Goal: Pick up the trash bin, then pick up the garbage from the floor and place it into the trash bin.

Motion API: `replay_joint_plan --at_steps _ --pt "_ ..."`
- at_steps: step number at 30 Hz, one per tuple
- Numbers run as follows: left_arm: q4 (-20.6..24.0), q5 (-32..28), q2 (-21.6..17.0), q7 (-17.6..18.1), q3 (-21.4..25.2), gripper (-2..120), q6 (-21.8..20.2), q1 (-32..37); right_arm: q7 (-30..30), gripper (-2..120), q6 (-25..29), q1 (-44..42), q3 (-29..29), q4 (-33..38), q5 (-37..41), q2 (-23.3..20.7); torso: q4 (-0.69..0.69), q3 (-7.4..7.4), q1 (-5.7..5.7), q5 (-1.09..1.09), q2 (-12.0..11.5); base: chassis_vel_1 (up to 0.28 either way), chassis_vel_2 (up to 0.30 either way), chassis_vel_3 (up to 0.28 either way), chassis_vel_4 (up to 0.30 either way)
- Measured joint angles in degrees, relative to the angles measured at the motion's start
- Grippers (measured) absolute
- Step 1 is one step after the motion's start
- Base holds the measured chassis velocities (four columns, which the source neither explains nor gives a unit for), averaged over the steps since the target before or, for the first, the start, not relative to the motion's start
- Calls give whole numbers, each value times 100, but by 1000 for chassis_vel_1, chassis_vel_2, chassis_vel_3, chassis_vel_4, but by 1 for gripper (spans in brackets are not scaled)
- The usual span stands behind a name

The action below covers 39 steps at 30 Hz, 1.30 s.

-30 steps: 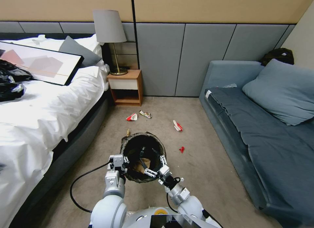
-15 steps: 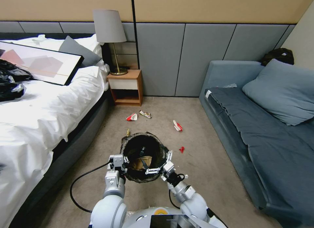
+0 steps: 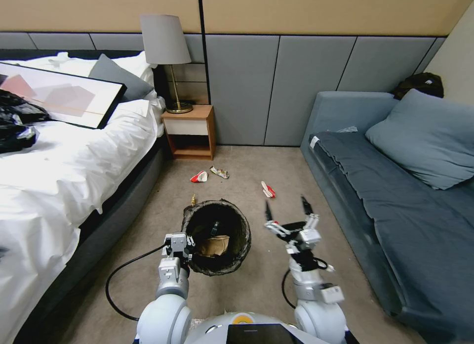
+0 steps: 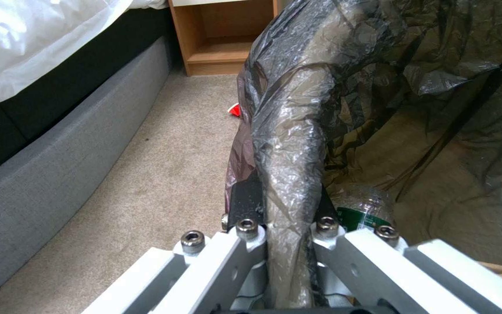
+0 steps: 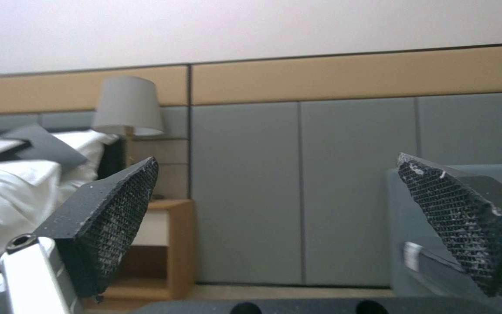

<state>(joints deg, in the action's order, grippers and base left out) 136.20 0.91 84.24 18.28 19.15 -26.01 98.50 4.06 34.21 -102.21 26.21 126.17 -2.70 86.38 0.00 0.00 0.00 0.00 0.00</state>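
Left gripper (image 3: 183,243) pinches the bagged rim of the trash bin (image 3: 217,242), which seems lifted off the carpet. Right gripper (image 3: 286,211), fingers spread wide and empty, hangs just beside the bin's right, with a red-and-white wrapper (image 3: 268,190) lying beyond it.

This is a bedroom, most likely a hotel room. A bed (image 3: 59,186) made up with white linen and pillows stands along one side, next to a small wooden nightstand (image 3: 190,131) that carries a brass-based table lamp (image 3: 165,52) with a grey shade. Opposite it sits a blue-grey sofa (image 3: 395,195) with a large cushion (image 3: 424,136), the wall behind is clad in padded grey and tan panels (image 3: 276,87), and beige carpet (image 3: 296,245) covers the floor.
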Motion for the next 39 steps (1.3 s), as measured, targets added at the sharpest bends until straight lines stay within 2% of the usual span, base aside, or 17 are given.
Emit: replay_joint_plan --at_steps 6,26,39 --pt "0 0 0 0 0 1 0 0 -91 100 392 -127 413 -299 -181 107 0 0 0 0 0 0 0 0 0" --pt "0 0 0 0 0 1 0 0 -95 100 276 82 308 -451 164 159 1 0 0 0 0 0 0 0 0" --pt "0 0 0 0 0 1 0 -1 -148 100 287 233 311 -419 184 157 0 0 1 0 0 -76 71 72 -77"
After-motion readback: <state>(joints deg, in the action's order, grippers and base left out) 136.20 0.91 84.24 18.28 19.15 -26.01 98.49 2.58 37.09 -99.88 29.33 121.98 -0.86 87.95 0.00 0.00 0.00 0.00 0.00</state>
